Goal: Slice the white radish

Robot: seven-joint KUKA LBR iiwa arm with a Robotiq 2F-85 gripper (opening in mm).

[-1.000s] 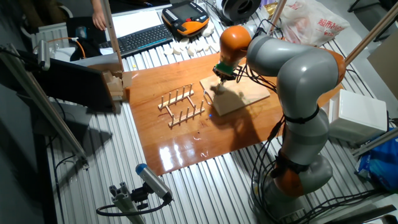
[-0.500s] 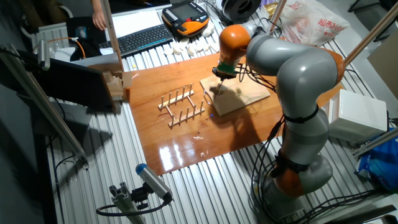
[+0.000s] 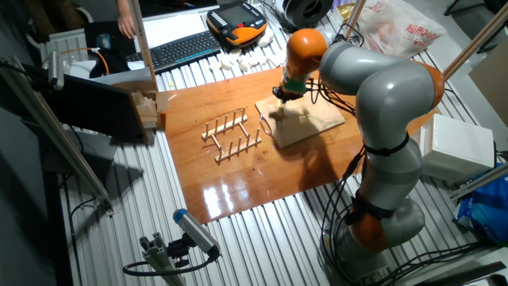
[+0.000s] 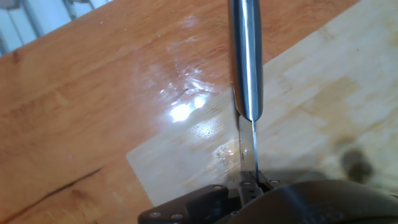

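We see the gripper (image 3: 283, 94) clamping a knife (image 4: 246, 68) above the cutting board (image 3: 305, 117); no white radish is visible, so slicing progress cannot be judged.

1. A ribbed metal table (image 3: 119, 238) carried a glossy orange-brown wooden board (image 3: 230, 183) that reflected overhead light.
2. A black keyboard (image 3: 182, 49) and white paper (image 3: 171, 28) lay at the far edge.
3. A white box (image 3: 460, 147) sat alongside.
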